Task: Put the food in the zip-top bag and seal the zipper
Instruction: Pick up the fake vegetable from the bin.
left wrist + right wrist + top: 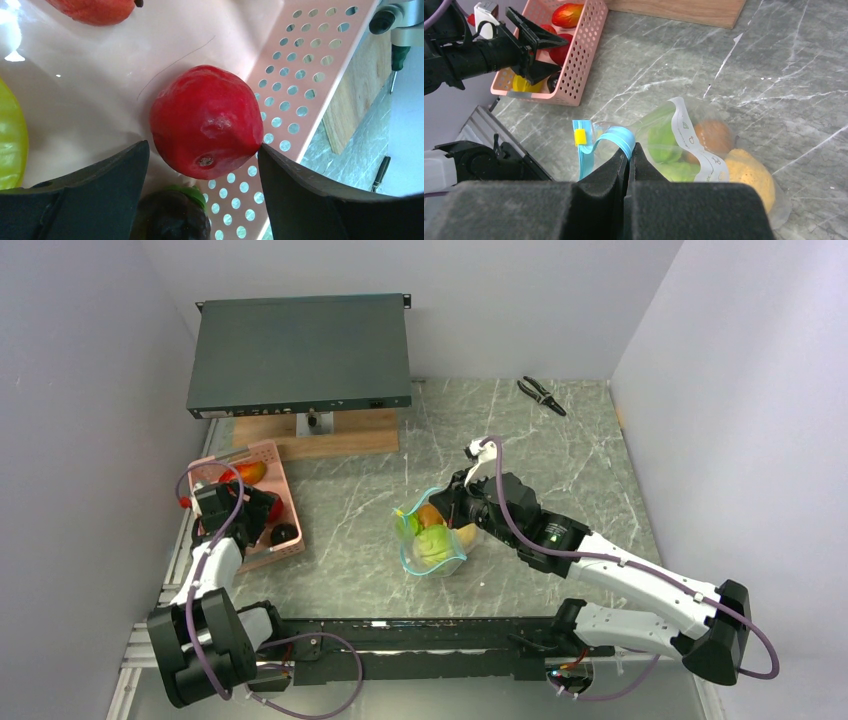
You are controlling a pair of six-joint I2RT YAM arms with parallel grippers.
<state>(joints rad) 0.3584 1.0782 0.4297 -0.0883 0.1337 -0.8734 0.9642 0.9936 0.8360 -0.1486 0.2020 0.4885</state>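
Grey marbled stone covers the desk (pixel 560 450), with a pink perforated basket (pixel 290 490) at its left side.

The left end effector (pixel 205 146) reaches down inside that basket. Its jaws stand wide apart, one on each side of a red fruit (pixel 205 120) that lies on the basket floor against the perforated wall. The right-hand finger (pixel 300 190) just meets the fruit's edge, while the other finger is a sliver short of it, so the fruit is straddled but not clamped. A dark purple fruit (pixel 172 217) sits just below the red one in the wrist view. A yellow fruit (pixel 10 135) and an orange-red one (pixel 90 7) also lie in the basket.

To the right of the basket, well apart from it, the clear bag (pixel 684 125) rests on the desk. The right end effector (pixel 629 155) is pressed fully closed, pinching the bag's teal zipper strip (pixel 616 136) and holding the mouth up toward the basket side. A small yellow slider (pixel 580 136) sits on the strip's free end. Inside the bag lie a green fruit (pixel 664 145), an orange one (pixel 716 135) and a yellow one (pixel 746 172).
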